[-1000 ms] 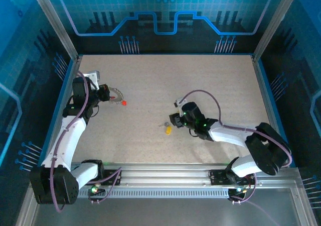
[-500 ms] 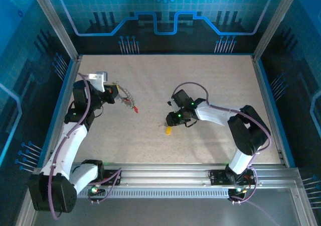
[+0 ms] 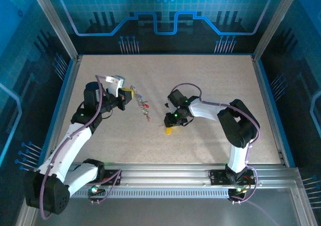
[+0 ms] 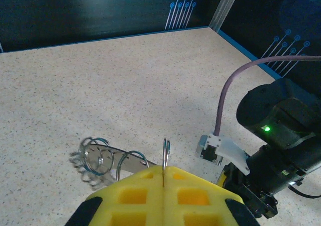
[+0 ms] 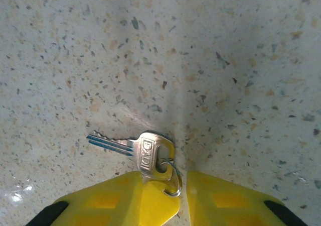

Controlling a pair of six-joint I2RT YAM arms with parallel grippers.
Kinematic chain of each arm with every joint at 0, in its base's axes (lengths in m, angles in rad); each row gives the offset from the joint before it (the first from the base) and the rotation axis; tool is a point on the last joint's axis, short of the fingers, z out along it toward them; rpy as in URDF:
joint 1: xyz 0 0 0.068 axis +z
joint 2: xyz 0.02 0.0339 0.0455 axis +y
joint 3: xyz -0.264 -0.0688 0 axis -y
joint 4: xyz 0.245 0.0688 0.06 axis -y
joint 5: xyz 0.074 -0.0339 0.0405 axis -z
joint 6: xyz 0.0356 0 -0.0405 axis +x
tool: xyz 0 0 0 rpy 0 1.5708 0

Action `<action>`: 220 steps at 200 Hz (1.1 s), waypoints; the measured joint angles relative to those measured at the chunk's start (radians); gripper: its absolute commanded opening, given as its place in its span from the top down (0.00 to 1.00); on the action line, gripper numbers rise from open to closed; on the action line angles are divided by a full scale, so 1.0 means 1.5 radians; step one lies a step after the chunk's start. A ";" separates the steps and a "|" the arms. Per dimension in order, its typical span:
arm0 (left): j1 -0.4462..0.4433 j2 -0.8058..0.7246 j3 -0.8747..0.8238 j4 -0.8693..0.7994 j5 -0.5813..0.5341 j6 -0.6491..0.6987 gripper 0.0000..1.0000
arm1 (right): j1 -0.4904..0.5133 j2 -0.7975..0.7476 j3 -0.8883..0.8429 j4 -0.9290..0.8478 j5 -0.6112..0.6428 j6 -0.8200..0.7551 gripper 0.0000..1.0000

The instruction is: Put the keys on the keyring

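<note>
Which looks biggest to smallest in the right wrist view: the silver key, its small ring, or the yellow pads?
1. yellow end effector pads, though they sit nearest the camera, which flatters them
2. silver key
3. small ring through the key's head

Surface: matt, speckled beige stone-look tabletop [image 5: 241,60]. Shiny small silver metal key [image 5: 131,146] with glossy yellow plastic tag [image 5: 160,201]. Polished thin wire keyring [image 4: 100,158].

Speckled table [image 3: 210,85]; yellow-tagged key [image 5: 133,146], seemingly flat.

Cool blue overhead light, soft shadows; wrist close-ups sharp, slight glare.
</note>
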 measured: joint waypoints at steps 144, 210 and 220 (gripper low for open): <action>-0.006 0.010 -0.004 0.008 0.024 0.013 1.00 | 0.003 -0.081 -0.072 0.070 -0.008 -0.004 1.00; -0.047 -0.001 -0.018 0.005 0.086 0.113 1.00 | 0.008 -0.273 -0.163 0.153 -0.027 -0.118 1.00; -0.052 -0.001 -0.018 0.005 0.093 0.125 1.00 | 0.011 -0.292 -0.164 0.150 -0.019 -0.144 1.00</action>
